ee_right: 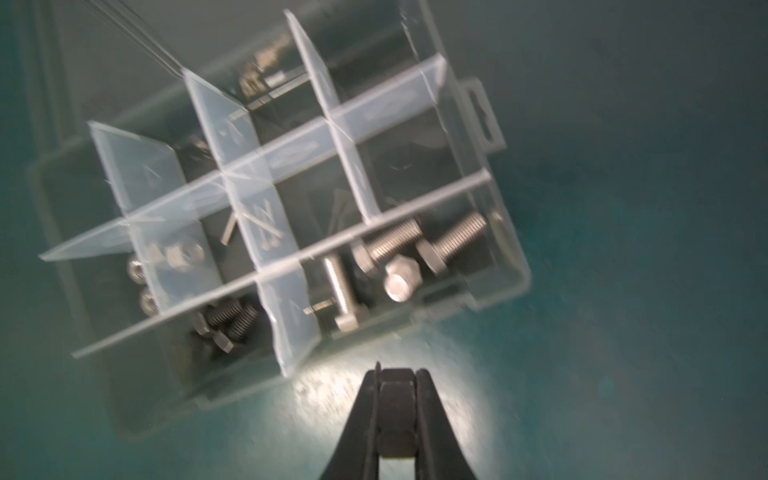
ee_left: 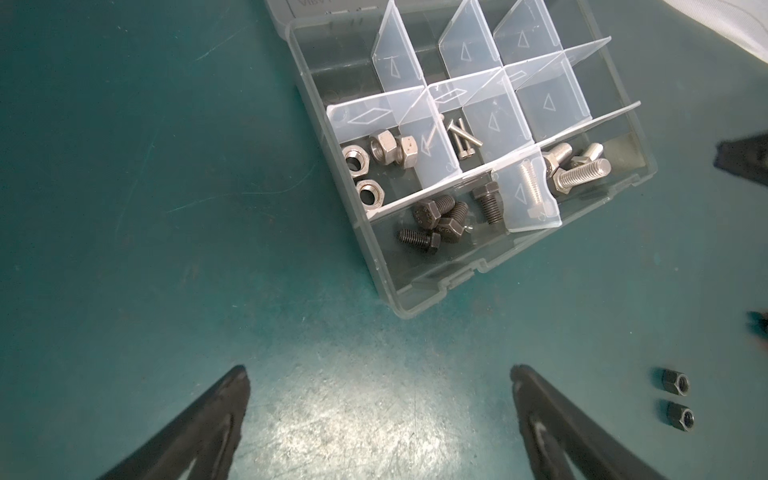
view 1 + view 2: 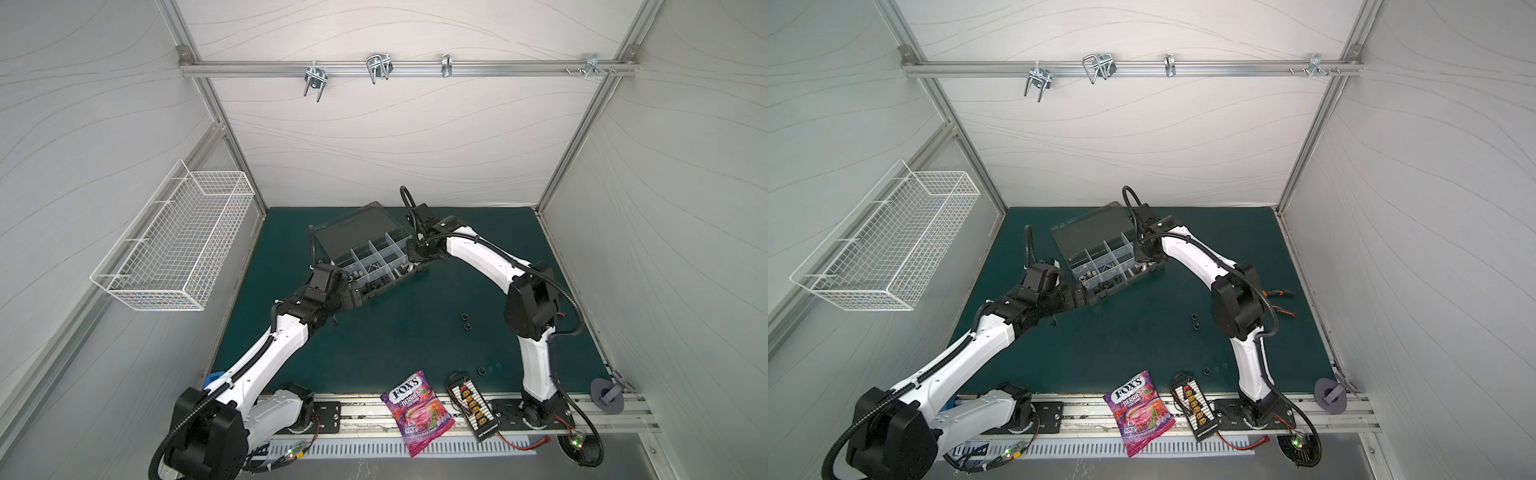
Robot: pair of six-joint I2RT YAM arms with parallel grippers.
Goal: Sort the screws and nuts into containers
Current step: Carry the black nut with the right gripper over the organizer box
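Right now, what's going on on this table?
Two robot arms are sorting hardware into an organizer box. The right tool is shut on a black nut close by the box. The left tool hangs open over the green mat. Separate compartments already hold silver nuts, thin screws, dark bolts and silver bolts; loose black nuts lie on the mat.

A dark green mat [image 3: 374, 340] carries the open organizer box [image 3: 345, 228], three loose black nuts [image 3: 467, 327], and, overlapping its near edge, a candy bag [image 3: 415, 411] and a connector board [image 3: 473, 409]
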